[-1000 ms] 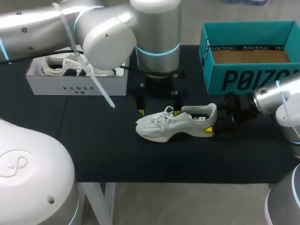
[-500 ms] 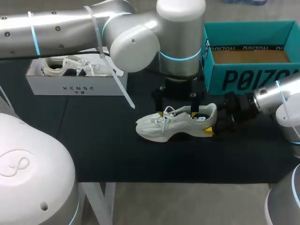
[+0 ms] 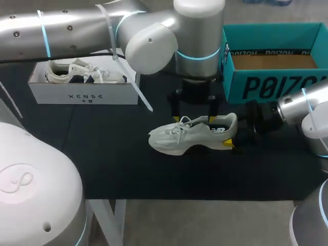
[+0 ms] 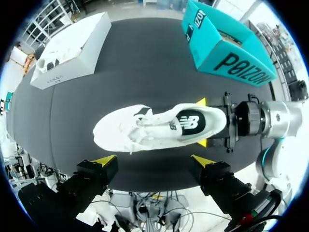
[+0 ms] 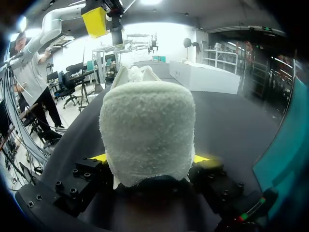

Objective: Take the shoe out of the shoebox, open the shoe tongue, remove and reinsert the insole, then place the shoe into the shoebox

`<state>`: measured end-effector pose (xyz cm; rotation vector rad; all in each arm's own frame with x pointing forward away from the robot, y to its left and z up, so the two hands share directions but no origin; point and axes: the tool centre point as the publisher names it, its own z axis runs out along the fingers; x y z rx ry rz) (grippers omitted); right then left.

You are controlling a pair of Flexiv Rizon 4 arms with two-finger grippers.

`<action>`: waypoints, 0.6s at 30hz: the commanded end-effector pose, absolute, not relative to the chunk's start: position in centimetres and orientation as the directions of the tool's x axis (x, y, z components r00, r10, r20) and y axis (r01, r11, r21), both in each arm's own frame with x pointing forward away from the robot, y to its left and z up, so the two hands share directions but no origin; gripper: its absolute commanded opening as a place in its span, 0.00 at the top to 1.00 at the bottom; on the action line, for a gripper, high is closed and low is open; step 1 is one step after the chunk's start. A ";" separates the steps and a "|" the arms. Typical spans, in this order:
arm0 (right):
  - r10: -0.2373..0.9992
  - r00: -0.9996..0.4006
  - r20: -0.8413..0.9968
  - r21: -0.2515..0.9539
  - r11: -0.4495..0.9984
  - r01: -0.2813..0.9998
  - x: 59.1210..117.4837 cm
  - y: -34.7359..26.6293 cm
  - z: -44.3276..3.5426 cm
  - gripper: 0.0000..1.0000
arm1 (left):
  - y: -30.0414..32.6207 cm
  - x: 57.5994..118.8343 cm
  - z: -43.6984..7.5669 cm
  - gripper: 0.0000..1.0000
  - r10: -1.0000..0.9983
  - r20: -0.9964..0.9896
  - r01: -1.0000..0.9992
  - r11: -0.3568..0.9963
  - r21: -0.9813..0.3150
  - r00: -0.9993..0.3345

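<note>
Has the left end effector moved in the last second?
Yes. The left end effector shifted toward the teal shoebox and now hangs over the white shoe's middle.

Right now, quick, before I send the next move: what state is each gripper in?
Left gripper: open, holding nothing, over the white sneaker.
Right gripper: closed on the white sneaker's heel.

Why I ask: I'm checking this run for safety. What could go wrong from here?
1. The right tool grips the shoe only at the heel, so a downward push from above may tip it or slip it free.
2. The open left tool hangs over the loose laces and could snag them on the way in.
</note>
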<state>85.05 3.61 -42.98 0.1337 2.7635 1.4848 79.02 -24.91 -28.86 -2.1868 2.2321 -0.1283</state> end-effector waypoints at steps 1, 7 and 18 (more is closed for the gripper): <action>0.077 -0.996 0.039 0.830 0.552 0.075 84.9 3.6 -43.4 1.00 | -26.5 80.3 -29.8 0.00 -0.998 0.030 -0.997 0.048 -0.056 -0.050; 0.077 -0.996 0.039 0.830 0.552 0.075 84.9 3.6 -43.4 1.00 | -27.9 82.2 -31.2 0.00 -0.998 0.001 -0.994 0.068 -0.081 -0.068; 0.077 -0.996 0.039 0.830 0.552 0.075 84.9 3.6 -43.4 1.00 | -29.5 83.8 -34.4 0.00 -0.995 -0.077 -0.992 0.075 -0.098 -0.068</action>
